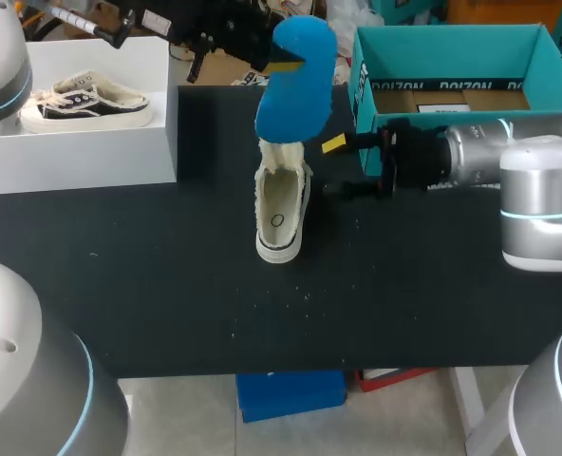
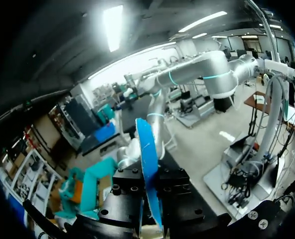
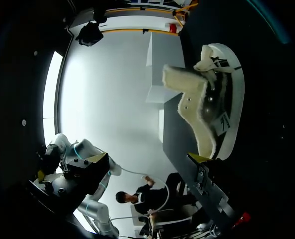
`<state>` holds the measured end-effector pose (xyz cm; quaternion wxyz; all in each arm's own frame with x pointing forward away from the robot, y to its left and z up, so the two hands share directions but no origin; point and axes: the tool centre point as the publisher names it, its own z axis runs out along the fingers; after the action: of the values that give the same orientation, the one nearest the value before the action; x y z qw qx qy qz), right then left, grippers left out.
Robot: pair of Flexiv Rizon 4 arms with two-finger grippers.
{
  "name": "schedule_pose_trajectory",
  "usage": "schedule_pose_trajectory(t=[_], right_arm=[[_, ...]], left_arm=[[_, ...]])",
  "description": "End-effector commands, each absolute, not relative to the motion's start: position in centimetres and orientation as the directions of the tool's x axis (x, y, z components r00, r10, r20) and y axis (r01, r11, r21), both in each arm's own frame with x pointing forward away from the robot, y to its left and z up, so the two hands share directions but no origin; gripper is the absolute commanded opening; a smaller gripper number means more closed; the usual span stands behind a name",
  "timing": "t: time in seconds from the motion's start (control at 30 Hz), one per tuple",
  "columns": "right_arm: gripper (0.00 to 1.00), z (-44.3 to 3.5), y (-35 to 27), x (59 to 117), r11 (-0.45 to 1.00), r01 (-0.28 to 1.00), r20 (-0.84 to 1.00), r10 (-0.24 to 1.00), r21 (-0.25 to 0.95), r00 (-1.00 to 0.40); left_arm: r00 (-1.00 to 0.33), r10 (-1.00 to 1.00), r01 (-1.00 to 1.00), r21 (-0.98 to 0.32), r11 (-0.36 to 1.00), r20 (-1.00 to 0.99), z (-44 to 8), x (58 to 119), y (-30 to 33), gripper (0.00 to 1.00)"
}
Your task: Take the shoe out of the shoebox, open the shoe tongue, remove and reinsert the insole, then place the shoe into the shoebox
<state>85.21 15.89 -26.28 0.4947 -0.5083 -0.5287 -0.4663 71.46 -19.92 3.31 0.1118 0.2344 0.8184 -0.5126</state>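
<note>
The insole (image 1: pixel 295 76), blue and bare of markings on the face shown, is held upright above the front of the shoe (image 1: pixel 281 214), with its narrow end uppermost. It is clamped edge-on in the left gripper (image 1: pixel 267 59), as the left wrist view confirms. The shoe stands on its sole near the middle of the black table (image 1: pixel 167 275), outside the shoebox (image 1: pixel 433 40), with its fleece-lined opening exposed. Whether the insole's lower end touches the collar cannot be determined. The right gripper (image 1: pixel 343 166) is stationed just beside the heel end of the shoe; it is fully open. The step in hand is judged to be reinsertion. The insole should be turned into line with the length of the shoe and fed in at a shallow slant towards the toe. The tongue should be kept back and the shoe steadied at the heel so that it is not pushed along the table. Snagging on the fleece is the likely fault. As to writing, a band of dark lettering and a white label are noted on the shoebox's inner wall. A small ringed mark is noted on the shoe's footbed, and none of this is transcribed.
</note>
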Motion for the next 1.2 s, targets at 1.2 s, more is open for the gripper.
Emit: schedule_pose_trajectory(t=[1.2], right_arm=[[1.0,-26.3,16.0,85.2,0.046,0.999,0.997,0.077,-0.01,0.006]], left_arm=[[-0.166,0.155,0.983,-0.175,-0.046,-0.974,-11.4,61.6,-19.4,0.0]])
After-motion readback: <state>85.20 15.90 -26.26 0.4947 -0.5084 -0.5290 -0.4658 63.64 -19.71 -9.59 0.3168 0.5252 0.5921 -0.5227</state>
